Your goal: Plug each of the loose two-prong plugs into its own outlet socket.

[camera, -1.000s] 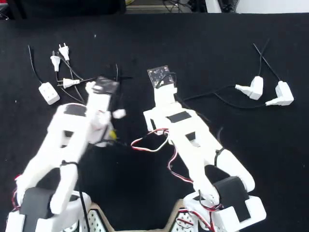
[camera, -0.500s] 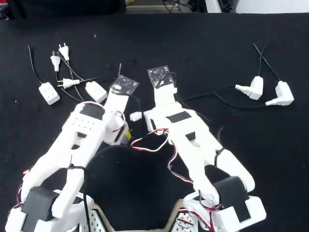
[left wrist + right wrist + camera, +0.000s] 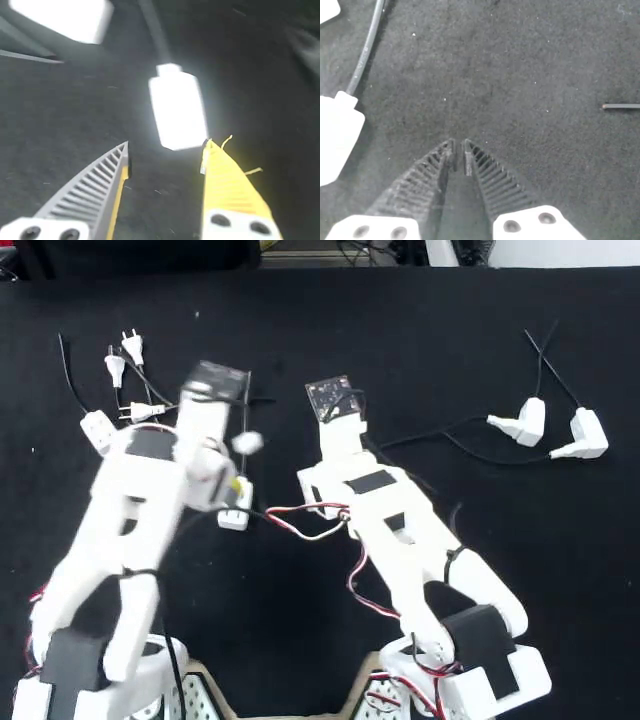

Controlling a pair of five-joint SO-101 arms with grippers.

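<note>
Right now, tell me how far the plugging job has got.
Done: two plugs are in their sockets at the right; the other two-prong plugs lie loose, prongs bare. In hand: the left jaws stand open at a white socket block, gripping nothing; the right jaws are shut and empty. Left: the three loose plugs.

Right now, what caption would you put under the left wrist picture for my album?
Open left gripper poised at a white socket on the black table.

Your loose plugs (image 3: 146, 412) cluster at the far left of the table (image 3: 420, 330), with one outlet socket (image 3: 97, 428) just beside them. A nearer socket (image 3: 177, 112) lies just ahead of the left gripper (image 3: 166, 145). Two corded fittings (image 3: 525, 422) sit side by side at the far right, well apart from the cluster.
</note>
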